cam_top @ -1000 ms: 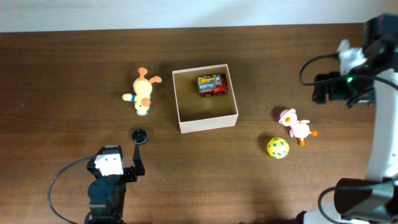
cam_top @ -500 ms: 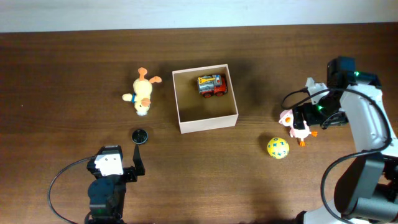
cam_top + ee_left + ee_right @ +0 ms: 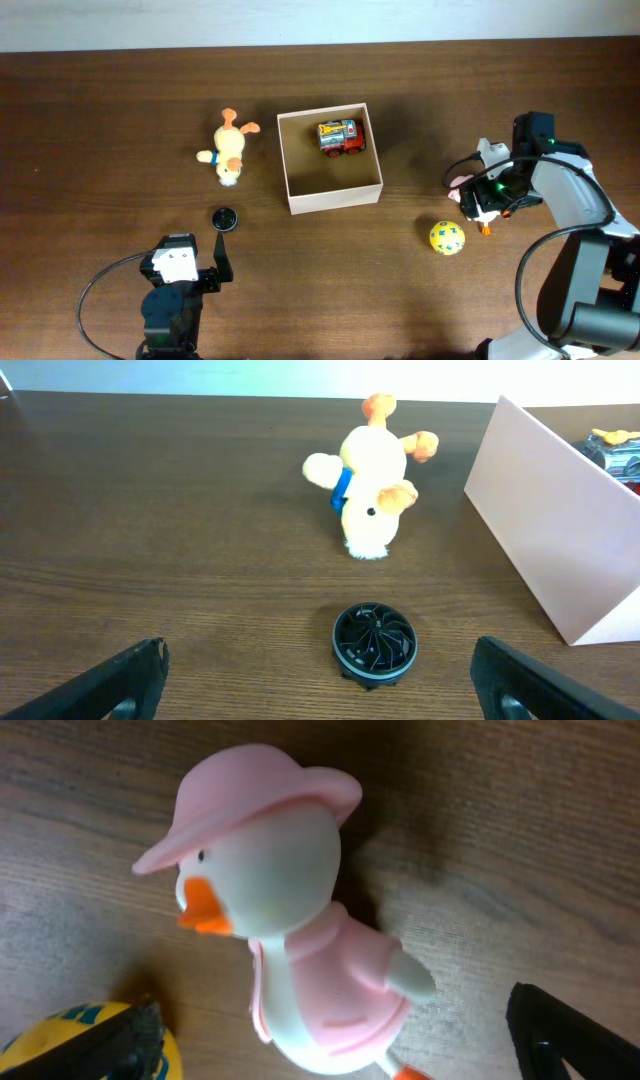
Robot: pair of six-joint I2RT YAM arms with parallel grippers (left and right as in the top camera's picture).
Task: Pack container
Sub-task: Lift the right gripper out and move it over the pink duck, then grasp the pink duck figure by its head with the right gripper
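The container (image 3: 335, 198) sits just above the middle of the overhead frame, open side up, with a toy truck (image 3: 340, 137) lying in its upper right corner, so most of its tan floor is free for more toys. The right pincer (image 3: 350, 1035) hangs over the pink duck (image 3: 290, 920) at the right of the overhead frame. Its jaws are spread wide to either side of the duck and hold nothing, which looks like the set-up for a grab across the body. The yellow ball (image 3: 447, 238) lies just below and left of the duck, near one fingertip, so closing there risks nudging it. Between the duck and the container's right wall the bench (image 3: 100, 120) is bare, leaving a clear run leftward, though the duck would have to be lifted over the wall. The left pincer (image 3: 325, 678), at the lower left, is also fully open and empty. It faces a black disc (image 3: 372, 645) close in front of it and a plush duck (image 3: 370, 480) farther off, which lies near the container's left wall without touching it.
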